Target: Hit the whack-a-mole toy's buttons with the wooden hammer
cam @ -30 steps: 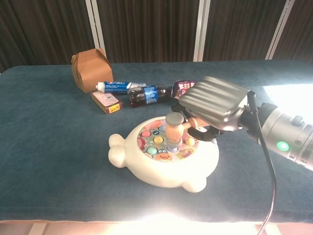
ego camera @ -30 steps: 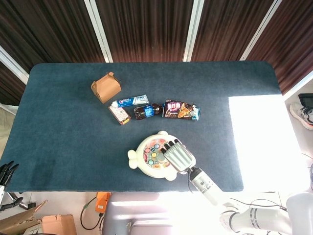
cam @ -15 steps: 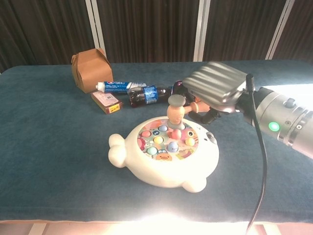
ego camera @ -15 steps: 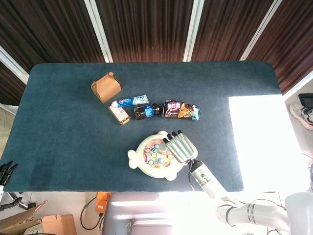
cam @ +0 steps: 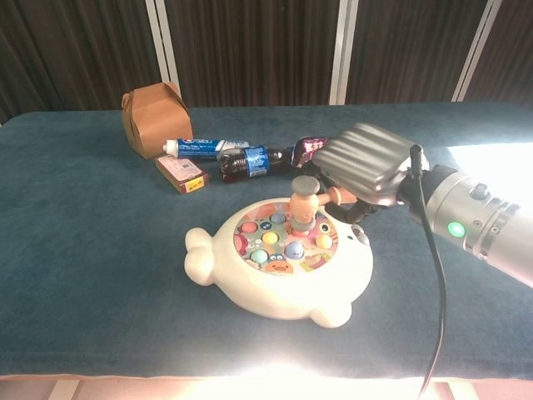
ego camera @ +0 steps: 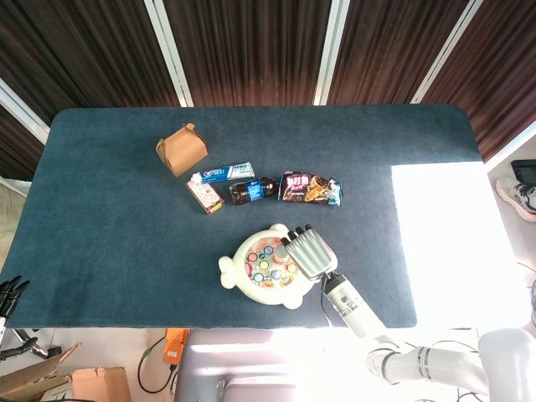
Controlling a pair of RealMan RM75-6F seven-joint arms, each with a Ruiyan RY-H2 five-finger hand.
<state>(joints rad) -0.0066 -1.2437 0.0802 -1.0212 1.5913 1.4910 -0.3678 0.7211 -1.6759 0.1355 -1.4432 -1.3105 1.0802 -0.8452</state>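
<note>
The cream whack-a-mole toy [cam: 250, 287] [ego camera: 239, 270] sits near the table's front edge, its round face full of coloured buttons [cam: 271, 240]. My right hand [cam: 366, 162] [ego camera: 308, 251] grips the handle of the wooden hammer [cam: 304, 204]. The hammer head stands upright with its lower end down on the buttons at the far right of the toy's face. In the head view my hand hides most of the hammer. My left hand [ego camera: 10, 293] shows only as dark fingertips at the lower left edge, over the table's front left corner.
Behind the toy lies a row: brown paper box [cam: 154, 117], toothpaste tube [cam: 200, 148], small red box [cam: 181, 173], dark drink bottle [cam: 254, 162] and snack packet [ego camera: 306, 188]. A bright sunlit patch [ego camera: 448, 243] covers the table's right side.
The hammer was down on the toy's near buttons, rose and shifted toward the far side, and has now come down again on the far right buttons. My right hand moved with it.
</note>
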